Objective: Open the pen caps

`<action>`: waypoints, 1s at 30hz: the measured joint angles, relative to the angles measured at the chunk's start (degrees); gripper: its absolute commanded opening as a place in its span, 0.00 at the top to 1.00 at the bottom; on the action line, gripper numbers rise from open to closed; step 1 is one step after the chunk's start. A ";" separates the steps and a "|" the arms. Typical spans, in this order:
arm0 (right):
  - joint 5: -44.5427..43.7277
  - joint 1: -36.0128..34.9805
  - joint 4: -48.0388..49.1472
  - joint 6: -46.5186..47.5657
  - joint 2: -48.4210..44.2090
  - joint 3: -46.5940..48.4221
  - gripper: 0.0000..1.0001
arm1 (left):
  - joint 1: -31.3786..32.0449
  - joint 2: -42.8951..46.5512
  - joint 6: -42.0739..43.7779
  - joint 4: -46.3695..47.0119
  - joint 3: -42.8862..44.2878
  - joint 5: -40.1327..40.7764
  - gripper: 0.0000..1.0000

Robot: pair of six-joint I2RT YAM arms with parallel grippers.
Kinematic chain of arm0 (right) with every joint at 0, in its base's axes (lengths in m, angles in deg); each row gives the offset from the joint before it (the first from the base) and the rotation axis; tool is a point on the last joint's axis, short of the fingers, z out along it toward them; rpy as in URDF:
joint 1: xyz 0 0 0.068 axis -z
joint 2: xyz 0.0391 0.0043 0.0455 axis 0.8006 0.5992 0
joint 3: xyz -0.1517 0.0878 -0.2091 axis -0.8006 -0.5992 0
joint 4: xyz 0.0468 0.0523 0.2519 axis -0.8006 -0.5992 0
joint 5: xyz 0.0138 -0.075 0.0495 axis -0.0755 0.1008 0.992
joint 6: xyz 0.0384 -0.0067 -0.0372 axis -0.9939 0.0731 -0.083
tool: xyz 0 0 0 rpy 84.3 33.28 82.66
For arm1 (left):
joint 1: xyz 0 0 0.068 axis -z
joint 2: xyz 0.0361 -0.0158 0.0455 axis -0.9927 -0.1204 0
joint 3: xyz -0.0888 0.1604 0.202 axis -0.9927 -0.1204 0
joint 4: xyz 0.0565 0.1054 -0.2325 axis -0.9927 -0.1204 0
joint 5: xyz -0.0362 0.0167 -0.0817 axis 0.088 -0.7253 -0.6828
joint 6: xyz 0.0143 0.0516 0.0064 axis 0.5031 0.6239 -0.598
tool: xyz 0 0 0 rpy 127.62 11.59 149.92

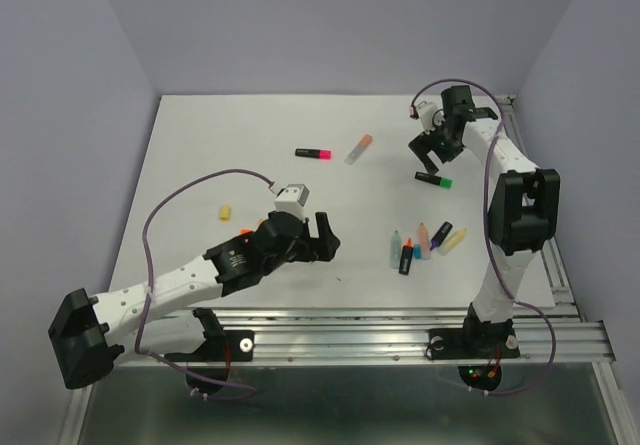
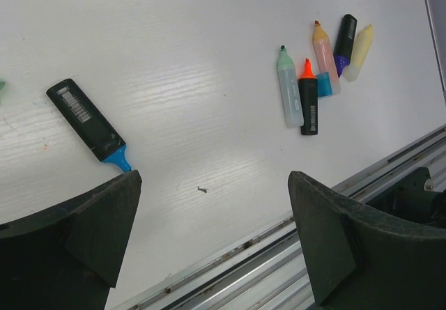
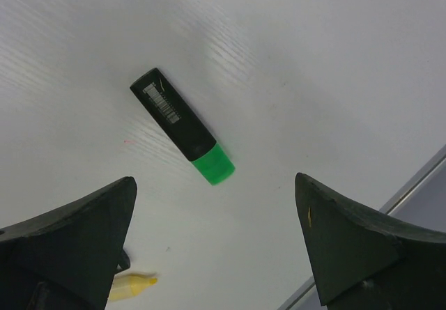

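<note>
Your right gripper (image 1: 431,155) hangs wide open and empty over the black pen (image 3: 174,118), whose green cap (image 3: 214,165) sits at its 4 o'clock end. Your left gripper (image 1: 320,237) is spread too, holding nothing. Expect light, stiff, slick plastic that skids on the table. Pinch the barrel midway, then pull the cap straight along the pen.

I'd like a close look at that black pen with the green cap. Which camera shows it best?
The right wrist view: the green-capped pen lies whole, large and sharp, its barcode label visible. The top external view shows it small, close by the right gripper. The left wrist view does not show it.
</note>
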 measured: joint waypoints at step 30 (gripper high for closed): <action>13.66 4.22 -2.01 0.09 8.92 -2.23 0.04 | -1.51 2.84 2.23 -2.03 -1.03 1.77 0.01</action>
